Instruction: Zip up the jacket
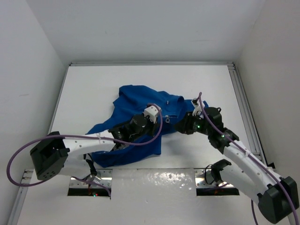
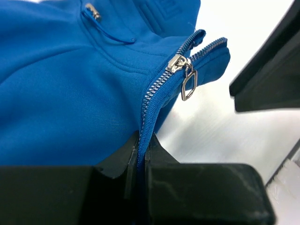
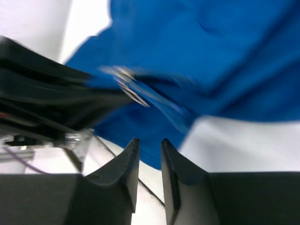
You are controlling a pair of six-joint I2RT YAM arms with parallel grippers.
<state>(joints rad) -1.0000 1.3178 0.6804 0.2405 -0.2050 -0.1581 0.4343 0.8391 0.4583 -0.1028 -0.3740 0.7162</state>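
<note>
The royal-blue jacket (image 1: 136,105) lies crumpled in the middle of the white table. My left gripper (image 1: 164,123) is shut on the jacket's front edge, with the zipper tape (image 2: 146,101) pinched between its fingers (image 2: 142,145). Just beyond them sits the silvery slider (image 2: 177,62) with its pull tab (image 2: 188,86) hanging free, and the zipper teeth are parted above it. My right gripper (image 1: 180,125) faces the left one from the right. Its fingers (image 3: 149,143) stand slightly apart with nothing between them, just short of the blurred pull tab (image 3: 129,86).
White walls close in the table on the left, back and right. A metal rail (image 1: 246,108) runs along the right edge. Two metal base plates (image 1: 89,180) sit at the near edge. The right gripper's dark body (image 2: 267,79) fills the right of the left wrist view.
</note>
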